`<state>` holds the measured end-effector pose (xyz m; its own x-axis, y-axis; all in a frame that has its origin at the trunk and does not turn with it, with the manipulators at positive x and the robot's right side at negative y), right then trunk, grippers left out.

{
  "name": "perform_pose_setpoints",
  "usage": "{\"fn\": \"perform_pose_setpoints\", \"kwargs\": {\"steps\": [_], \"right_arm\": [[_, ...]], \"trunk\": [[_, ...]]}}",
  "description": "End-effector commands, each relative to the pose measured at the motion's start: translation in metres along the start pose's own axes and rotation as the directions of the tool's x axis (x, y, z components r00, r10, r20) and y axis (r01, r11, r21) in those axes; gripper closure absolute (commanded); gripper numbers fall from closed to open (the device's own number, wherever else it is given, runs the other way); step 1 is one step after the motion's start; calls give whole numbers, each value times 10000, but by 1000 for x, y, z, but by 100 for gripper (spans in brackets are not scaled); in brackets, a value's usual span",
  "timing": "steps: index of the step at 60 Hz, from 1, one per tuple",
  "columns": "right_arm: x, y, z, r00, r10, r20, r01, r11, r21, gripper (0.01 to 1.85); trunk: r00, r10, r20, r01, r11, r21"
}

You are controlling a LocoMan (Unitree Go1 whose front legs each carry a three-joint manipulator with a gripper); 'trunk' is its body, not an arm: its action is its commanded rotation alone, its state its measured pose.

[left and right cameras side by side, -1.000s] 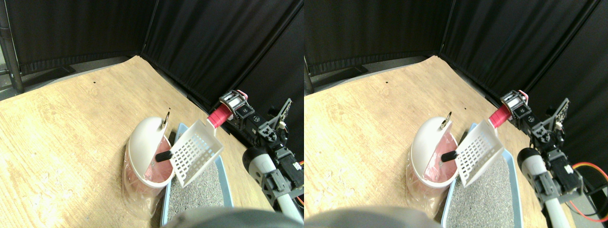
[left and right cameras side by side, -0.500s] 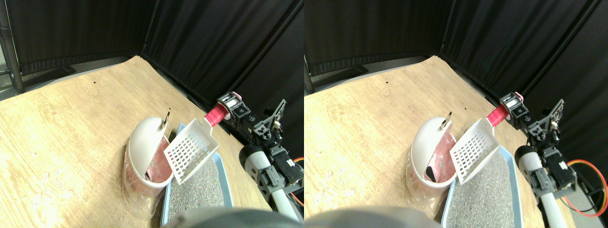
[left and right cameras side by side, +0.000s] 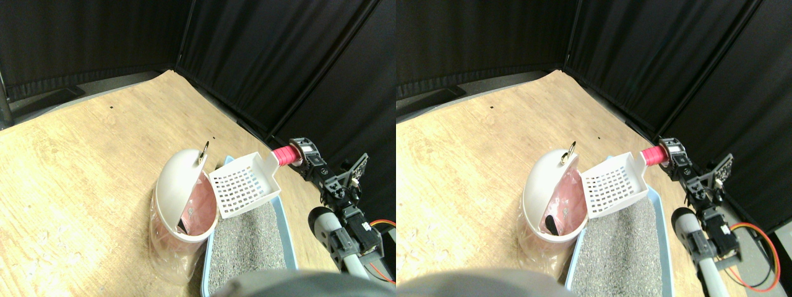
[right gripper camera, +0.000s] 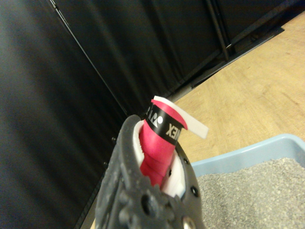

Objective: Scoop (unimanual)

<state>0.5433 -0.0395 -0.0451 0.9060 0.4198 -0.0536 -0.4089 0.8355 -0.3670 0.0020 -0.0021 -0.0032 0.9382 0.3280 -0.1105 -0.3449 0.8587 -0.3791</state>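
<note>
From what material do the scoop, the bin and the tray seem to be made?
The scoop looks like white moulded plastic: stiff, matte, with a grid of slots. Its handle is wrapped in pink tape, probably grip tape. The bin seems to be smooth, slightly glossy white plastic with a thin clear film bag around it. The tray appears to be pale blue plastic and holds grey granular litter.

The bin [left and right cameras side by side: 179, 192] stood on the floor [left and right cameras side by side: 80, 154], left of and touching the litter tray [left and right cameras side by side: 247, 241]; the scoop [left and right cameras side by side: 242, 184] hung above the tray, curtains [left and right cameras side by side: 278, 55] behind.
</note>
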Motion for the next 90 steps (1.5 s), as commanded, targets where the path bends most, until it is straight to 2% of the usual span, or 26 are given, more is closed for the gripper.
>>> {"fn": "perform_pose_setpoints", "kwargs": {"steps": [1,7,13,21,27,30,35,37,39,41,44,49,50,52,55,62,67,70,77,90], "right_arm": [[0,-7,3,9943,-407,986,346,9974,624,180],[-8,-22,-6,9888,-972,1129,806,9864,1435,180],[-16,-35,-15,9792,-1570,1283,1273,9686,2136,180],[-31,-55,-27,9644,-2222,1433,1703,9367,3060,180],[-41,-68,-36,9552,-2594,1428,1965,9162,3493,180],[-48,-77,-42,9454,-2940,1408,2259,9023,3672,180],[-59,-89,-51,9365,-3184,1466,2472,8964,3679,180],[-61,-93,-55,9359,-3181,1511,2442,8954,3724,176],[-64,-97,-61,9349,-3224,1482,2461,8900,3837,159],[-69,-102,-68,9244,-3541,1419,2762,8779,3910,180],[-75,-106,-76,9173,-3732,1388,2942,8701,3953,180],[-82,-113,-87,9187,-3700,1381,2875,8663,4085,180],[-83,-114,-89,9170,-3751,1356,2921,8630,4122,180],[-88,-117,-95,9053,-4078,1184,3231,8424,4313,180],[-93,-119,-103,9013,-4188,1105,3324,8324,4434,180],[-102,-120,-117,8888,-4423,1200,3441,8171,4625,180],[-107,-121,-125,8916,-4323,1345,3252,8182,4741,180],[-111,-120,-129,8854,-4488,1213,3449,8091,4758,180],[-117,-118,-138,8792,-4670,943,3684,7920,4868,180],[-115,-101,-149,8895,-4540,524,3666,7773,5113,180]], "trunk": [[9997,-215,83,215,9998,42],[9989,-460,36,459,9984,324],[9973,-735,-50,736,9952,639],[9932,-1161,-128,1168,9873,1075],[9881,-1521,-239,1540,9784,1382],[9847,-1712,-327,1742,9721,1569],[9798,-1954,-433,2000,9637,1768],[9774,-2054,-490,2110,9601,1836],[9755,-2134,-534,2197,9569,1898],[9736,-2207,-578,2278,9540,1949],[9707,-2310,-667,2399,9492,2035],[9677,-2409,-743,2514,9439,2143],[9668,-2440,-760,2549,9422,2174],[9652,-2489,-799,2606,9399,2207],[9633,-2542,-866,2675,9368,2256],[9596,-2632,-992,2795,9318,2314],[9582,-2661,-1049,2838,9308,2302],[9576,-2670,-1082,2854,9302,2308],[9576,-2651,-1127,2848,9302,2316],[9580,-2589,-1238,2813,9322,2279]]}}
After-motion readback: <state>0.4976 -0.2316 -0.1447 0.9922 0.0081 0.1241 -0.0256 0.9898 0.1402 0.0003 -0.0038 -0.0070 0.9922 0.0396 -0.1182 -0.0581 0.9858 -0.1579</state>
